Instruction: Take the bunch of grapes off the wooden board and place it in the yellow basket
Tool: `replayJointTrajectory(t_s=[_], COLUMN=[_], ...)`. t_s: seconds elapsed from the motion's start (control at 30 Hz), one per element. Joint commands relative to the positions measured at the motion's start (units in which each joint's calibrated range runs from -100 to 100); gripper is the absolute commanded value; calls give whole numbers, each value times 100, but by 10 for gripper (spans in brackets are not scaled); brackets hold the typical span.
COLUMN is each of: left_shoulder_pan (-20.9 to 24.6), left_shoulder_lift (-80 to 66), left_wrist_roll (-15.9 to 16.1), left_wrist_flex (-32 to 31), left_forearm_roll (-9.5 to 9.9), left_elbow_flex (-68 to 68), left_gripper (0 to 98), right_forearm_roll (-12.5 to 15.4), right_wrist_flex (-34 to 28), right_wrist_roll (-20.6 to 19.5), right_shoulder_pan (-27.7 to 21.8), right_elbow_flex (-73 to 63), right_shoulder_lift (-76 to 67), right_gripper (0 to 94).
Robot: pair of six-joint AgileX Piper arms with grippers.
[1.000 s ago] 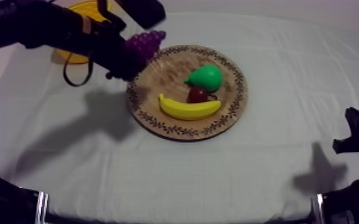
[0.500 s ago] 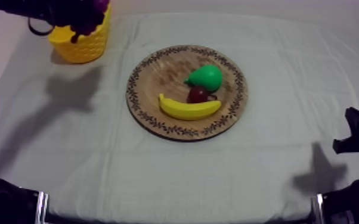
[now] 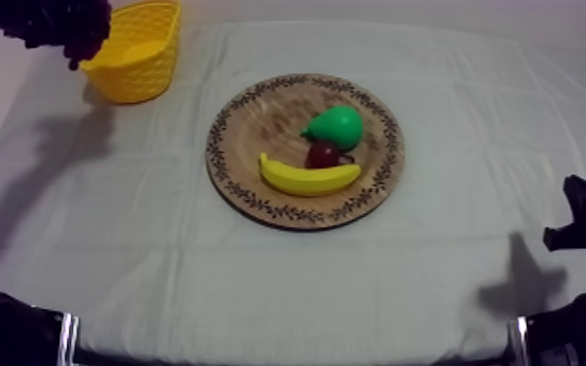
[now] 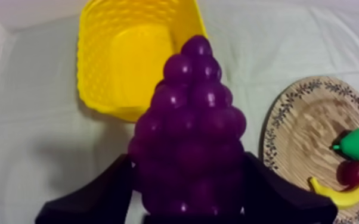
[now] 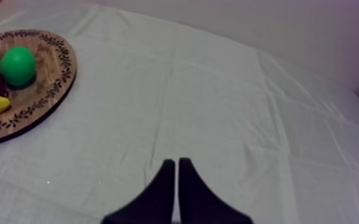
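Nearest, at the counter's (image 3: 287, 311) right edge: right claw (image 5: 176, 179) low over bare grey-white cloth (image 5: 229, 101), its two black fingers pressed together in a narrow wedge, gripping nothing. From above it sits well apart from the fruit. Mid-counter: round wooden board (image 3: 375, 185) with patterned rim, lying flat. On it, banana (image 3: 309, 177) along the near side, small red fruit (image 3: 323, 154) touching the banana's far edge, green pear (image 3: 336, 127) just behind, touching the red fruit. The same three show from the right wrist camera, clustered on the board's one side. Far left corner: yellow basket (image 3: 136, 49), woven wall, standing on the cloth and well apart from the board. Left claw (image 3: 81, 44) hangs in the air just beside the basket's left rim. From the left wrist camera, that claw is closed round the bunch of grapes (image 4: 188, 137), one black finger against each flank of the bunch, its narrow tip pointing toward the basket's near rim. Grapes are clear of the board and not yet inside the basket; the basket's interior looks bare yellow.
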State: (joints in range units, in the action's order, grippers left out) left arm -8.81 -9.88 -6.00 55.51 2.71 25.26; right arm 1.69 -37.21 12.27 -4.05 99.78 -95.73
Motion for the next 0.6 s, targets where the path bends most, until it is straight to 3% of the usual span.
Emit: replayJointTrajectory(t_s=[0.0, 0.4, 0.57], left_shoulder_pan=[25, 121, 150], left_shoulder_lift=[119, 1357, 2104], left_wrist_roll=[-6, 16, 2], left_wrist_flex=[5, 49, 53], left_forearm_roll=[7, 31, 133], left_elbow_flex=[-138, -1358, -1970], left_gripper=[442, 453, 457], right_forearm_roll=[-1, -1, -1], right_wrist_flex=[4, 4, 4], right_wrist_roll=[1, 1, 1], right_shoulder_pan=[-1, -1, -1], right_elbow_flex=[-1, -1, -1], right_shoulder_lift=[-2, -2, -2], right_gripper=[5, 5, 5])
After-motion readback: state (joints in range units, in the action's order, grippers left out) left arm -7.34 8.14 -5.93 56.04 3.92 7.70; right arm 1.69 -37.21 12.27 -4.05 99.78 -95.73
